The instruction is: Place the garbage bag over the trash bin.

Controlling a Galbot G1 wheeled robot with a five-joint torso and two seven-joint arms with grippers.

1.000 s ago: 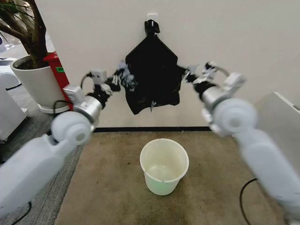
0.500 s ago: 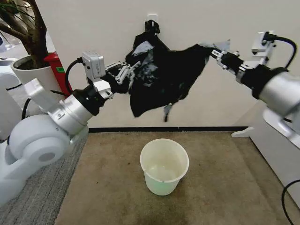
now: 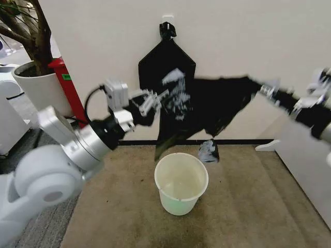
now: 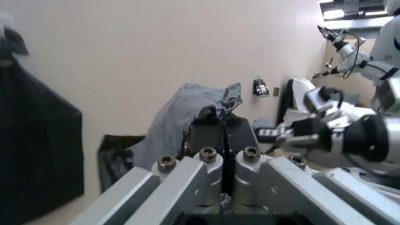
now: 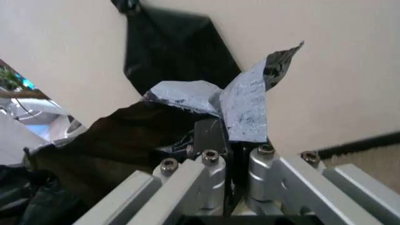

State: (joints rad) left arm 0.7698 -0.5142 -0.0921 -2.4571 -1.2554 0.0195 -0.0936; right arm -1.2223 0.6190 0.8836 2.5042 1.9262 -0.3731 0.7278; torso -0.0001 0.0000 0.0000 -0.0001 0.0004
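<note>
The glossy black garbage bag [image 3: 207, 106] hangs stretched between both grippers, its lower edge just above the trash bin [image 3: 181, 183], a cream-white bucket standing upright on the brown carpet. My left gripper [image 3: 155, 101] is shut on the bag's left edge, up and left of the bin. At the right, my right gripper [image 3: 266, 90] is shut on the other edge. In the left wrist view the left gripper [image 4: 224, 131] pinches crinkled plastic [image 4: 187, 108]. In the right wrist view the right gripper [image 5: 226, 136] also clamps a fold of the bag [image 5: 244, 103].
A flat black bag [image 3: 165, 57] with a knotted top hangs on the wall hook behind. A large white plant pot [image 3: 39, 90] and a red box [image 3: 64, 77] stand at the left. A white cabinet [image 3: 305, 170] is at the right.
Both grippers have come down and forward with the garbage bag, spreading it wider. The bag has pulled clear of the flat hanging bag and now hangs just above the bin.
</note>
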